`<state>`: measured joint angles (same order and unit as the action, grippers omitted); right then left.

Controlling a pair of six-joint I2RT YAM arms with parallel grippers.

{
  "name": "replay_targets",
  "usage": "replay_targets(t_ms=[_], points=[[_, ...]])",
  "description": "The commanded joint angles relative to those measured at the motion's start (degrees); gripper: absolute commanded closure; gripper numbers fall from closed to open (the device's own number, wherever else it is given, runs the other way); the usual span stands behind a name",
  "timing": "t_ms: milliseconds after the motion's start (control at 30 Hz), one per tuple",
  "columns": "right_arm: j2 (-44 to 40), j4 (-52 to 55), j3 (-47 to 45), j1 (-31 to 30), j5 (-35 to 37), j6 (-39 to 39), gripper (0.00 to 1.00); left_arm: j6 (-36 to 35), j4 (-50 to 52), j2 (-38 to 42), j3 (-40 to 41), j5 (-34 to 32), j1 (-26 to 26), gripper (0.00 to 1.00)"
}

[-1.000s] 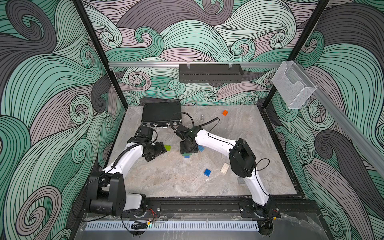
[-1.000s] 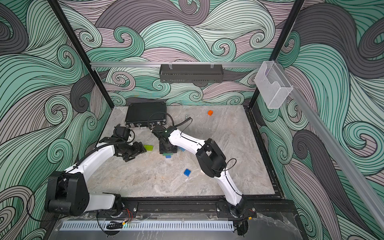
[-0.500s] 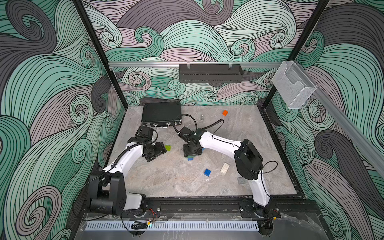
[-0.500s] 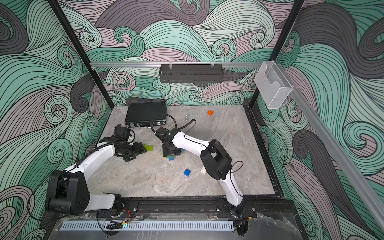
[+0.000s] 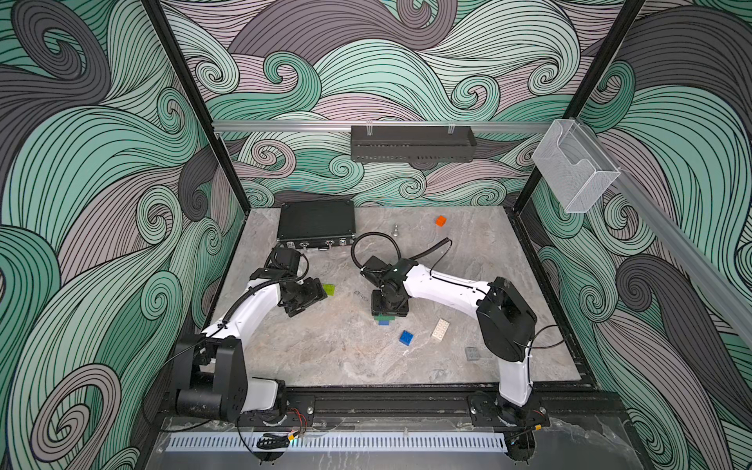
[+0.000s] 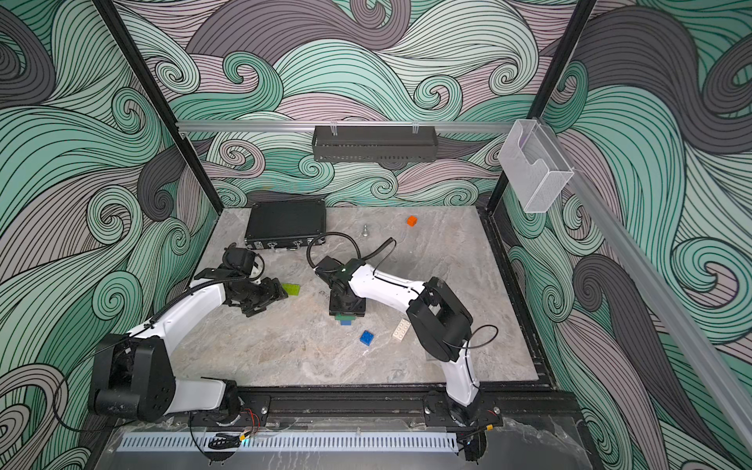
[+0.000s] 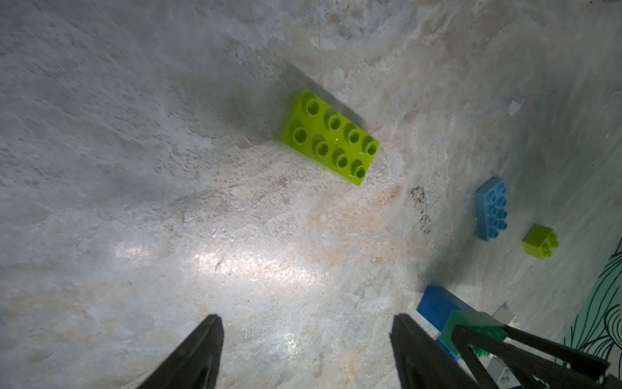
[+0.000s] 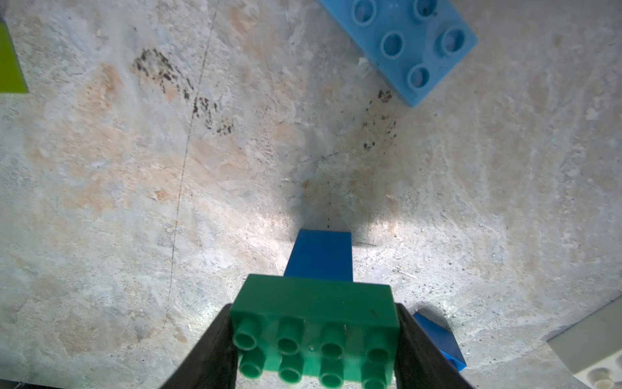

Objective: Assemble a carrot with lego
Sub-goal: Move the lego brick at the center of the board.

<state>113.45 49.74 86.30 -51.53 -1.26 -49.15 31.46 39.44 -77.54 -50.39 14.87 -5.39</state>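
**Carrot barely begun: right gripper holds the tip, left gripper waits empty**

So far the carrot (image 5: 382, 319) is only two joined pieces: a dark green oblong brick (image 8: 314, 323) with a dark blue brick (image 8: 319, 254) pressed onto its underside. The right gripper (image 8: 314, 313) is clamped on the green brick's two short ends, near the middle of the surface (image 5: 325, 358). The studs face the wrist camera. We judge that this end-on grip is chosen to leave the studded face free for the next band. The blue end points down toward the surface, and we cannot tell whether it touches.

The left gripper (image 7: 303, 353) has its jaws apart with nothing between them. It sits low over the surface toward the left edge. A lime oblong brick (image 7: 328, 136) lies studs-up just ahead of it, so we take that brick for its likely pickup. An oblong brick would suit the carrot's body above the narrow blue tip.

The rest of the lego lies loose:
- A light blue oblong brick (image 7: 492, 208) and a small lime brick (image 7: 540, 241) sit near each other beyond the right gripper, and we cannot find them in the top views.
- A blue square brick (image 5: 406, 337) and a white oblong brick (image 5: 440, 329) lie toward the front edge, right of middle.
- A grey brick (image 5: 472, 353) is nearer the front right corner.
- An orange brick (image 5: 440, 221) rests by the back edge, well apart from the work.
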Motion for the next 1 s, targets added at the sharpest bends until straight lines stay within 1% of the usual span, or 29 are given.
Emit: replay_targets(t_ms=[0,67,167,233,367,533,733,967], points=[[3.4,5.5,-3.5,-0.2,-0.7,-2.0,0.80,-0.6,-0.2,0.9,0.4,0.2,0.2,0.21],[3.3,5.0,-3.5,-0.2,-0.8,-2.0,0.71,-0.6,-0.2,1.1,0.4,0.1,0.2,0.21],[2.7,4.9,-3.5,-0.3,-0.1,-2.0,0.62,-0.5,-0.2,1.3,0.5,0.0,0.2,0.21],[2.2,4.9,-3.4,-0.2,0.5,-1.8,0.58,-0.4,-0.3,1.4,0.6,0.0,0.2,0.21],[0.9,4.9,-2.9,-0.2,1.3,-1.5,0.51,-0.5,-0.3,1.6,0.6,-0.1,0.2,0.21],[0.0,4.9,-2.5,-0.3,1.6,-1.3,0.47,-0.5,-0.3,1.7,0.6,-0.1,0.2,0.21],[-0.1,4.8,-2.8,-0.6,1.7,-1.2,0.36,-0.4,-0.4,1.9,0.6,-0.1,0.2,0.21],[-1.1,4.3,-2.5,-0.7,2.1,-1.1,0.25,-0.3,-0.6,2.0,0.8,-0.1,0.2,0.21]])
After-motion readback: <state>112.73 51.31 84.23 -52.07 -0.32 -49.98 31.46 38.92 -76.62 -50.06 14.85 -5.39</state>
